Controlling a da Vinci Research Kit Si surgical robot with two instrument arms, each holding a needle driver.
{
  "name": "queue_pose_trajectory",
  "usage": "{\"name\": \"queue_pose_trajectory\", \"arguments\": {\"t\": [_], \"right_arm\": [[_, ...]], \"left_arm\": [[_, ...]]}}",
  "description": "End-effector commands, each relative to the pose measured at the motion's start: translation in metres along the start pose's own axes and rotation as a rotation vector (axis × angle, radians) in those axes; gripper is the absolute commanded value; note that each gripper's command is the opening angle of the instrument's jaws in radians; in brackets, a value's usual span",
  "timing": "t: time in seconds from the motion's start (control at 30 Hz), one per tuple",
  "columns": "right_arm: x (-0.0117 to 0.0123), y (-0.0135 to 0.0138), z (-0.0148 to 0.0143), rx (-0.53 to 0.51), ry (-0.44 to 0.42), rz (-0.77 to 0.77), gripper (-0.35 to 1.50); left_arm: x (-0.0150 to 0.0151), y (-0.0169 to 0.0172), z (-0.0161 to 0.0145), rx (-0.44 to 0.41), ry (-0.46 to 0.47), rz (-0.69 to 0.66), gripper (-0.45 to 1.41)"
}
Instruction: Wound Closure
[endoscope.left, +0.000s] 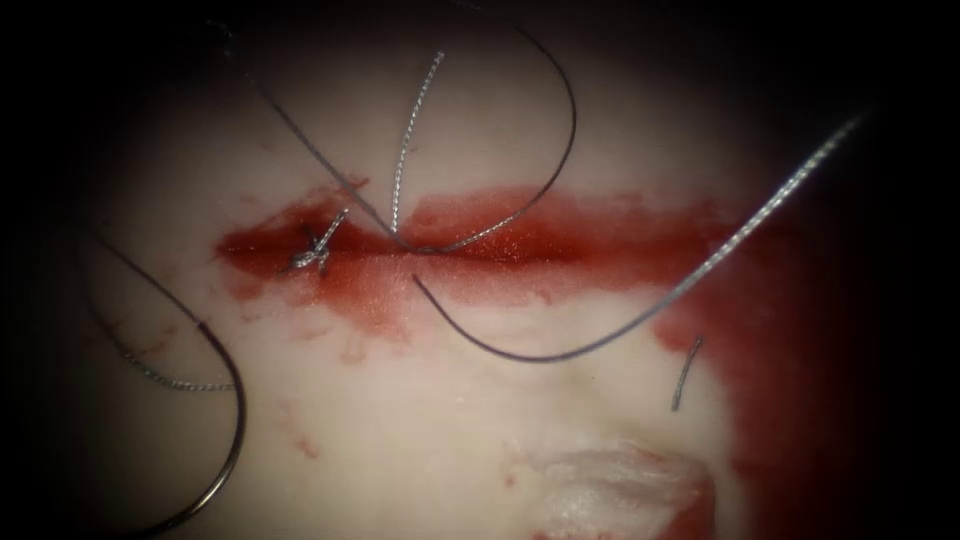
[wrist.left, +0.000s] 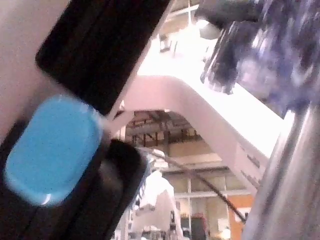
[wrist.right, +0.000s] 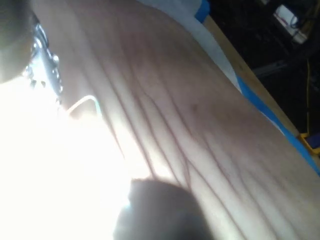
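Endoscope view is showing the needle (endoscope.left: 225, 440) lying free on the tissue (endoscope.left: 420, 430), left of and below the cut (endoscope.left: 520, 245), not in the tissue. Thread (endoscope.left: 560, 345) is looping across the cut near 1 knot (endoscope.left: 315, 250). The needle looks thin, stiff and slippery, best gripped mid-curve. Each tool's state: cannot tell.

The cut (endoscope.left: 480, 245) runs left to right across the tissue (endoscope.left: 420, 420), with red fluid (endoscope.left: 560, 235) lying along it and spreading toward the right edge. A knot (endoscope.left: 312, 252) sits on the cut near its left end. The needle (endoscope.left: 215, 430) lies free on the tissue, below and left of the cut. Thread (endoscope.left: 520, 130) loops above the cut and another strand curves below it, rising to the right. A cut end of thread (endoscope.left: 686, 372) lies below the cut, on the right.
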Motion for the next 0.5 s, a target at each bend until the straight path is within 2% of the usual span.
{"name": "queue_pose_trajectory", "arguments": {"t": [0.03,0.07,0.27,0.5], "right_arm": [[0.0004,0.0014,-0.0001,-0.058,0.023,-0.004,1.13],[0.0004,0.0014,-0.0001,-0.058,0.023,-0.004,1.13],[-0.0019,0.0041,0.0005,-0.143,0.045,-0.005,1.11],[-0.0052,0.0065,0.0028,-0.188,0.033,-0.028,0.98]], "left_arm": [[-0.0029,0.0001,-0.0023,-0.02,-0.041,0.011,-0.45],[-0.0029,0.0001,-0.0023,-0.02,-0.041,0.011,-0.45],[-0.0066,-0.0007,-0.0089,-0.049,-0.152,0.02,-0.45],[-0.0099,-0.0037,-0.014,-0.064,-0.249,0.044,-0.45]]}}
